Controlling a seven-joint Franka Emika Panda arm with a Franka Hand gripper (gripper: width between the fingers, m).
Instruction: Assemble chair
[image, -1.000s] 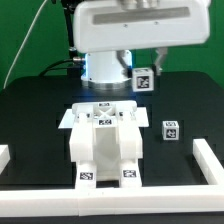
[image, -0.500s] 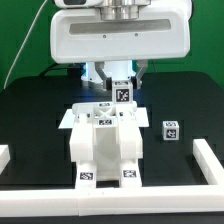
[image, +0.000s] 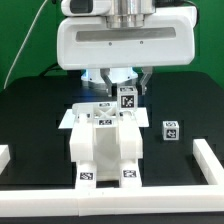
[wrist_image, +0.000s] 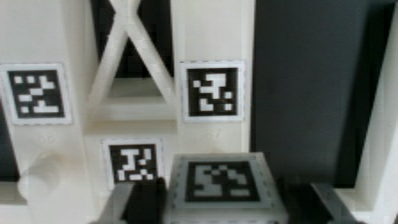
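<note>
Jaws pinch a small white block (image: 128, 98) between dark fingers (wrist_image: 143, 205); its flat face carries a square black-and-white tag. Nearest in the scene, plain white border rails (image: 205, 160) with squared edges frame the matte black desk (image: 30, 120). Just beyond the near rail, in the middle of the desk, stands the chair (image: 105, 150). It is chunky, smooth white plastic, built of thick slabs and blocky legs, with two small tags on its near face and more on top. On the exterior view's right, apart from the chair, a loose cube (image: 171, 130) of the same white plastic sits on the desk, tagged on its top and near faces. Farther back, the pinched block hangs just over the chair's far end. In the wrist view, tagged white slabs and thin slanting struts lie below it. Above and behind looms the rounded white robot body (image: 120, 45).
</note>
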